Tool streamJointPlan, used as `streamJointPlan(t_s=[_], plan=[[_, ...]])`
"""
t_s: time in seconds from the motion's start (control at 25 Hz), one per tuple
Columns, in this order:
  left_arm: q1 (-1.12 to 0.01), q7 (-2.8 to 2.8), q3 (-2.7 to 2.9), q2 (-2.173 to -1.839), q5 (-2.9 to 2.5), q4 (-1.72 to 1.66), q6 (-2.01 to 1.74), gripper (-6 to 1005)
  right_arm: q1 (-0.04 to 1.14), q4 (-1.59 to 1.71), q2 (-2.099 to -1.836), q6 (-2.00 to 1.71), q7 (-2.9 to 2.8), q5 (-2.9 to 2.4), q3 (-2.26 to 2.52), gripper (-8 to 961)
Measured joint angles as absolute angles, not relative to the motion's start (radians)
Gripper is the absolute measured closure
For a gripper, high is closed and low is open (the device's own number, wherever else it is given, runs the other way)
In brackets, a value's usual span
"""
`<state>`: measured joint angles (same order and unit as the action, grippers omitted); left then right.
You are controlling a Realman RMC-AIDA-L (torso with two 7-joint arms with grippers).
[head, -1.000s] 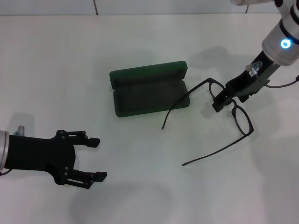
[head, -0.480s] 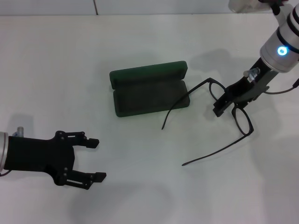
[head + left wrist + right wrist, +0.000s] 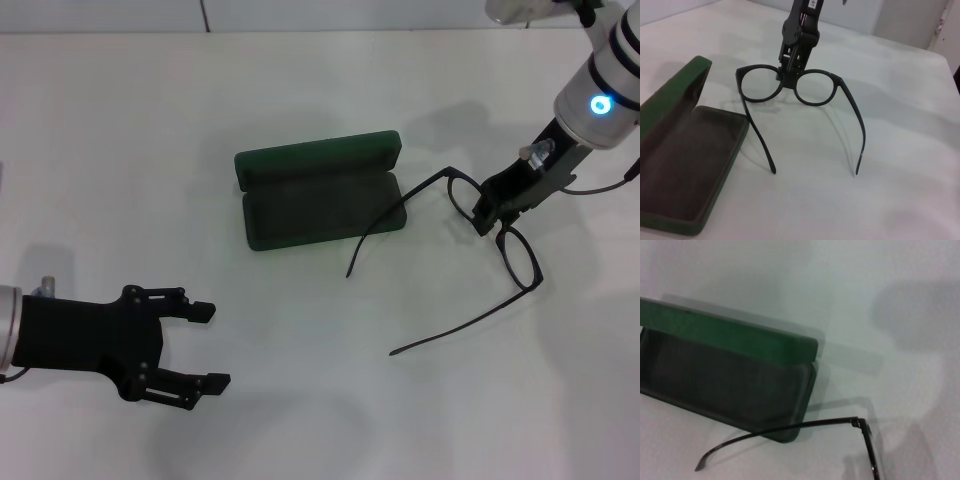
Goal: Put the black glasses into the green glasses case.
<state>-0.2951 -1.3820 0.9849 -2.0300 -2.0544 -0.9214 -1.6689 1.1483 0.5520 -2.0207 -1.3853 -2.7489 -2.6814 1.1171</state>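
Note:
The black glasses [image 3: 537, 268] stand unfolded on the white table, right of the green glasses case [image 3: 320, 200]. The case lies open with its lid raised at the back. One temple arm runs past the case's right front corner. My right gripper [image 3: 485, 215] is at the glasses' bridge and closing around it; the left wrist view shows the gripper [image 3: 790, 70] between the two rims [image 3: 836, 80]. The right wrist view shows the case [image 3: 730, 375] and one temple arm [image 3: 790, 427]. My left gripper [image 3: 212, 345] is open and empty at the front left.
The case's dark lining [image 3: 685, 165] holds nothing. The white table [image 3: 300, 400] ends at a wall along the back edge.
My right gripper has shifted slightly back and to the right at the glasses' bridge and its fingers look narrower. The glasses and case have stayed put. The left arm has barely moved.

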Motion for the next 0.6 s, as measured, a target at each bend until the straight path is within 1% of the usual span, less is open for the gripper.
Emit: streamJointPlan(t_s=[0.2,0.4,0.6], plan=[[-0.297,-1.382,0.985,-2.029,-2.054,-0.921,-1.668,105,1.148,0.546,-2.021,-1.385,-2.749,-2.681,1.118,666],[-0.298,-1.382,0.983,-2.029,-2.054,-0.919,-1.667,106,1.148,0.545,-2.022,-1.385,-2.749,-2.681,1.119,755],[-0.298,-1.382,0.983,-2.029,-2.054,-0.917,-1.666,106,1.148,0.551,-2.022,-1.385,-2.749,-2.685,1.142,762]])
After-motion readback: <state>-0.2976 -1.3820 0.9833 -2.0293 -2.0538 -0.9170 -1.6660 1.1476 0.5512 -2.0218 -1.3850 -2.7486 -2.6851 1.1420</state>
